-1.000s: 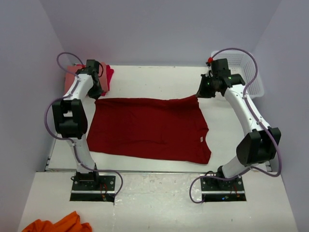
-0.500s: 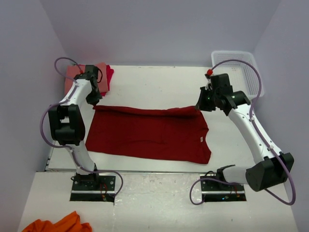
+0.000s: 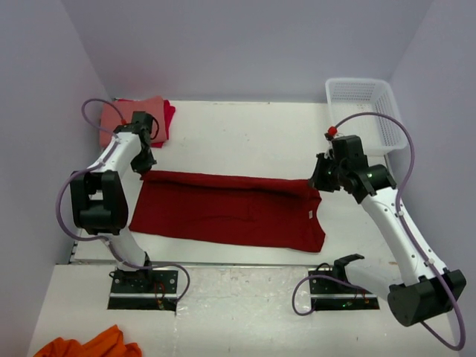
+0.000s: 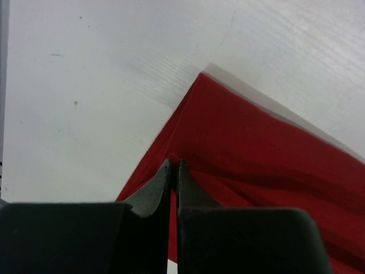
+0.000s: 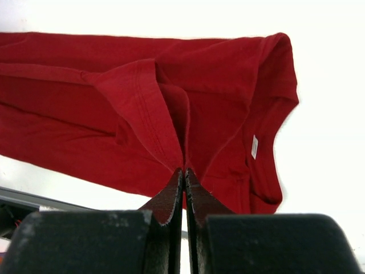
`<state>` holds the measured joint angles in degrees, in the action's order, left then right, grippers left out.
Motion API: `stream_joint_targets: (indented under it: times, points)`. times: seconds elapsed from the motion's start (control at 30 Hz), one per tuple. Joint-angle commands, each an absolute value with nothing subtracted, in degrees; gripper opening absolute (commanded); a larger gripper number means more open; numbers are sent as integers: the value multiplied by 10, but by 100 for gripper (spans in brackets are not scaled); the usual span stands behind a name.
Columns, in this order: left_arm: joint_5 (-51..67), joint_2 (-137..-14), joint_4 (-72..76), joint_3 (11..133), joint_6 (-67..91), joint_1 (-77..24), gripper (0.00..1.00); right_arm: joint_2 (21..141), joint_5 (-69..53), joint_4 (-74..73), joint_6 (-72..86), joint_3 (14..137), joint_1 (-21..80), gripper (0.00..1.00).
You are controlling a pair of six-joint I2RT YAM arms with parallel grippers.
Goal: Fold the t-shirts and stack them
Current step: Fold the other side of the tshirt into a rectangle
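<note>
White smooth table (image 3: pixel 245 126), bare across the upper frame, carries a soft dark red cloth t-shirt (image 3: pixel 223 212); left tool (image 3: pixel 146 168) and right tool (image 3: pixel 314 181) pinch its upper corners.

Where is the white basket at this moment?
In the top view, the white basket stands at the far right corner of the table, just beyond the right gripper.

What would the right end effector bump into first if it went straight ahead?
Most likely the dark red t-shirt: the right end effector pinches its edge, and more cloth lies right ahead on the white table.
</note>
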<state>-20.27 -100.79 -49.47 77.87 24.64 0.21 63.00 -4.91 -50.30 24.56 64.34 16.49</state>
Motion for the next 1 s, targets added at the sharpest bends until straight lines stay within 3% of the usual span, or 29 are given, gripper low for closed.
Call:
stream_joint_targets:
  times: [0.0,0.4,0.97]
  points:
    - [-238,-985,-509,760,265,-11,0,592,-36,-523,259,620,166,0]
    - [-276,-964,-530,715,295,-47,0,514,-28,-574,274,567,168,0]
    - [-341,-973,-573,708,344,-48,0,512,-57,-599,281,544,184,0]
